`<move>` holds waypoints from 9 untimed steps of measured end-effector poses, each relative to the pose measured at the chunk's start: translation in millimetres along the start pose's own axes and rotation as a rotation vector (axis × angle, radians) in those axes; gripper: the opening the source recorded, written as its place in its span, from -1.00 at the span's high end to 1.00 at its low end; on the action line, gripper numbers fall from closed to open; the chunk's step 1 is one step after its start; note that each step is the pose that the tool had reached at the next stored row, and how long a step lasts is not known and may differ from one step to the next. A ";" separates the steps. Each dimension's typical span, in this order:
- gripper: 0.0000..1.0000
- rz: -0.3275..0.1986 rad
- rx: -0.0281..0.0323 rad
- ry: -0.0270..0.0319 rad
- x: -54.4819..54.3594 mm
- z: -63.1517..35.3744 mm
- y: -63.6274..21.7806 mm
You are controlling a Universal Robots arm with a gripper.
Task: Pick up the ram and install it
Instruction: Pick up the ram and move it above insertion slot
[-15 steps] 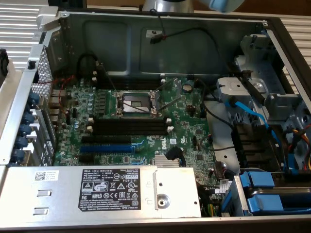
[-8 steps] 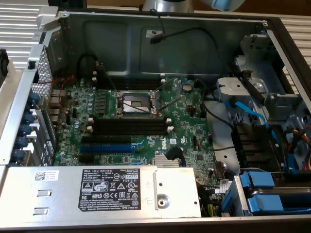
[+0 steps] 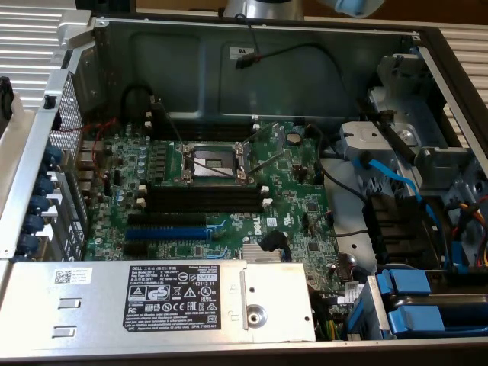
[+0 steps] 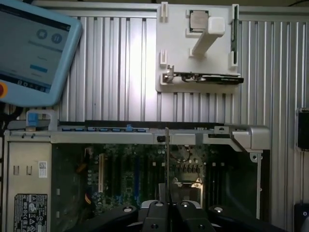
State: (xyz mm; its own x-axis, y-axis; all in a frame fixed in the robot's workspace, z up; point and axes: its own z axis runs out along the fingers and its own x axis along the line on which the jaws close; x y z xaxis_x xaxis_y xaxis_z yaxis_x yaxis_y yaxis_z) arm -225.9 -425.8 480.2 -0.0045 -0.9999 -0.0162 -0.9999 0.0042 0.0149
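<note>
In the wrist view my gripper (image 4: 167,207) is shut on the ram (image 4: 167,159), a thin dark stick seen edge-on and standing straight out from the fingers. It hangs above the open computer case, over the green motherboard (image 4: 130,179) near the processor socket (image 4: 186,186). In the exterior view the long black memory slots with white end clips (image 3: 202,200) lie bare just below the processor socket (image 3: 215,162), with the blue expansion slot (image 3: 166,232) below them.
A white holder (image 4: 178,53) on the ribbed table beyond the case carries a processor chip (image 4: 197,19) and two more dark sticks (image 4: 207,78). A blue teach pendant (image 4: 34,48) lies nearby. Power supply (image 3: 152,297), blue cables (image 3: 396,183) and drive bays (image 3: 427,305) crowd the case.
</note>
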 end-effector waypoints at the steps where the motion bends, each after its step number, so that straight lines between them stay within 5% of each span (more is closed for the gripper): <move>1: 0.76 0.007 0.0007 -0.0006 -0.2 0.1 -0.3; 9: 0.76 0.036 0.0015 -0.0027 -12.0 0.1 -13.6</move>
State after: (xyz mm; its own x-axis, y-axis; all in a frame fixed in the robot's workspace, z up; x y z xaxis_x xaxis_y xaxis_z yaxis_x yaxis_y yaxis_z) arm -212.3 -413.8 480.1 -0.0404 -0.9990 -0.0184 -0.9991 0.0402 0.0140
